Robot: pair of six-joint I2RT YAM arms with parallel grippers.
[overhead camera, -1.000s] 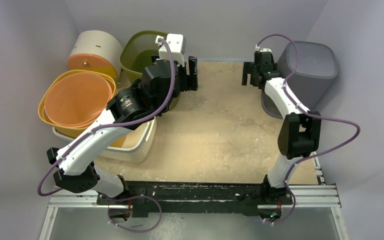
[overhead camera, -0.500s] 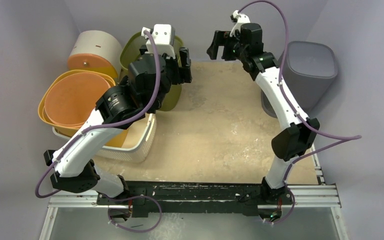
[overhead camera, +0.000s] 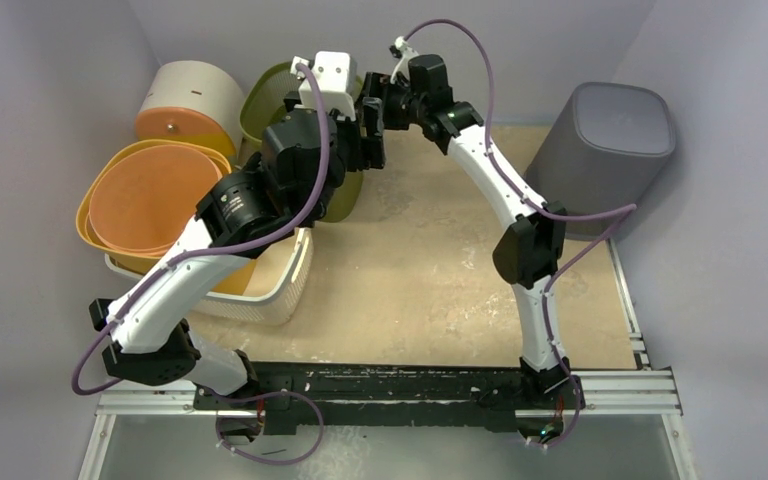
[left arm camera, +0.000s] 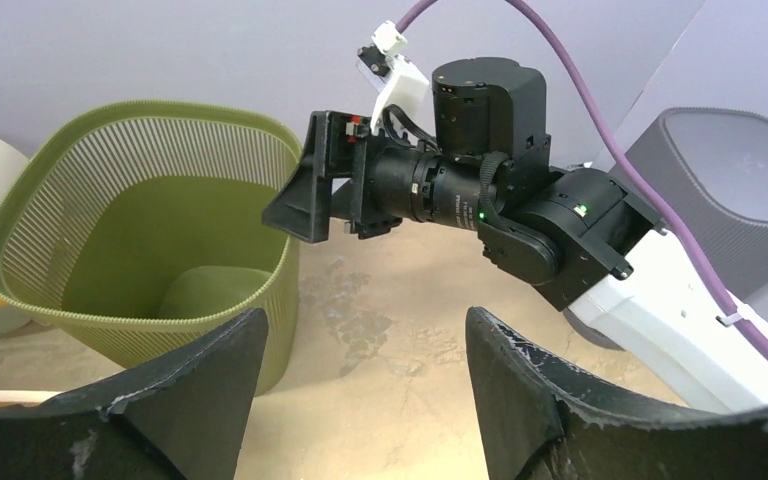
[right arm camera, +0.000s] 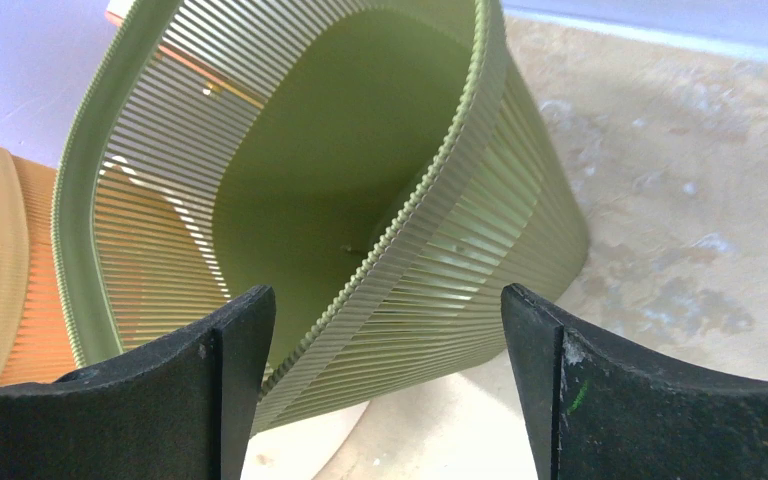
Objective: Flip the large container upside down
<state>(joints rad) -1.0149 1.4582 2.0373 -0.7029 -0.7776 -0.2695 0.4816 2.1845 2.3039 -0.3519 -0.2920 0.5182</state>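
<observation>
At the far left a beige tub [overhead camera: 185,100] lies on its side. Just nearer, orange basins [overhead camera: 150,200] sit nested in a white basket [overhead camera: 265,290]. The green basket [left arm camera: 80,170] stands mouth up at the far edge of the counter [overhead camera: 420,270], left of centre. The left fingers [left arm camera: 200,390] hang released just right of it, with nothing between them. The right fingers [right arm camera: 190,400], also spread, straddle the green basket's right rim without clamping it. At the far right a grey bin [overhead camera: 615,140] sits bottom up.
</observation>
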